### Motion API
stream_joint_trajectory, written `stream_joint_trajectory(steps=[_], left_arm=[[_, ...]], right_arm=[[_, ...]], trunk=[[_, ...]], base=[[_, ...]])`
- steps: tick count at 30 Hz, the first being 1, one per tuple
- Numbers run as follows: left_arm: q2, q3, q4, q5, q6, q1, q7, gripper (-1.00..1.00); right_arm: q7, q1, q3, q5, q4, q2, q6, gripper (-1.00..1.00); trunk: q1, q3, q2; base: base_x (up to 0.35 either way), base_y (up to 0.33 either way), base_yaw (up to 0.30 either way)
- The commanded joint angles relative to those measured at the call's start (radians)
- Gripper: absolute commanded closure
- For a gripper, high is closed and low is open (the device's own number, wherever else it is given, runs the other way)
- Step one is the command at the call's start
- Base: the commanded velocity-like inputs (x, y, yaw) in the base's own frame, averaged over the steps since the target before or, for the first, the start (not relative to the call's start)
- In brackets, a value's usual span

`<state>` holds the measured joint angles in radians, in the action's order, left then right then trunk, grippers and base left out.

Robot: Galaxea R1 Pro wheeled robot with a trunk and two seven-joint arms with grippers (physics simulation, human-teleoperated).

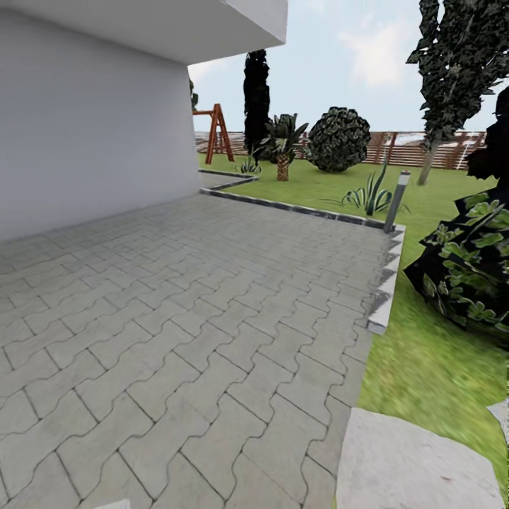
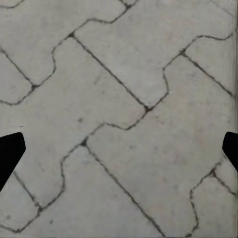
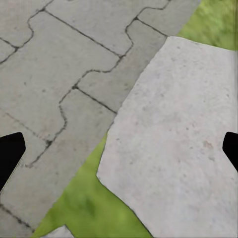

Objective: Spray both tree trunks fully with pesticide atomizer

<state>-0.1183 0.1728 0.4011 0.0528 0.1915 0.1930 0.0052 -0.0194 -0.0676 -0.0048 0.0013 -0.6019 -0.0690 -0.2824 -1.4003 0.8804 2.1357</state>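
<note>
The pesticide atomizer is out of view. Beyond the paving lies the garden lawn (image 1: 431, 353). At its far right stands a tall tree (image 1: 452, 56) with a dark blocky crown and a bare, pale, leaning trunk (image 1: 427, 167). In the left wrist view my left gripper (image 2: 119, 153) is open, its black fingertips (image 2: 10, 153) wide apart over grey pavers with nothing between them. My right gripper (image 3: 119, 153) is open too, hanging empty above a pale stepping stone (image 3: 173, 139) and a strip of grass at the paving's edge.
A white house wall (image 1: 92, 120) closes the left. Grey paving (image 1: 177, 318) ends at a kerb (image 1: 385, 283) with a bollard lamp (image 1: 396, 201). A dark leafy bush (image 1: 466, 261) stands right. Farther off are a round bush (image 1: 339, 138), a palm (image 1: 284, 148), a cypress (image 1: 256, 99), a swing frame (image 1: 218, 131) and a fence (image 1: 410, 148).
</note>
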Motion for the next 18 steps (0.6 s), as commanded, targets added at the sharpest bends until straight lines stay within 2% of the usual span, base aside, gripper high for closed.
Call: stream_joint_trajectory(steps=[1,12,18], left_arm=[[-0.001,-0.001,-0.001,0.005,0.003,0.0,0.001,-1.0],[0.0,-0.001,-0.001,0.005,0.002,0.0,0.001,-1.0],[0.0,-0.001,-0.002,0.005,0.002,0.0,0.001,-1.0]], right_arm=[[-0.002,-0.001,0.0,0.0,0.001,0.0,-0.003,-1.0],[-0.002,-0.001,0.0,0.0,0.001,0.001,-0.003,-1.0],[-0.002,0.0,0.0,0.0,0.001,0.001,-0.003,-1.0]], trunk=[[0.0,0.0,0.0],[0.0,-0.006,0.0],[0.0,-0.009,0.0]], base=[[0.306,0.198,-0.298],[0.302,0.189,-0.298],[0.187,0.042,-0.298]])
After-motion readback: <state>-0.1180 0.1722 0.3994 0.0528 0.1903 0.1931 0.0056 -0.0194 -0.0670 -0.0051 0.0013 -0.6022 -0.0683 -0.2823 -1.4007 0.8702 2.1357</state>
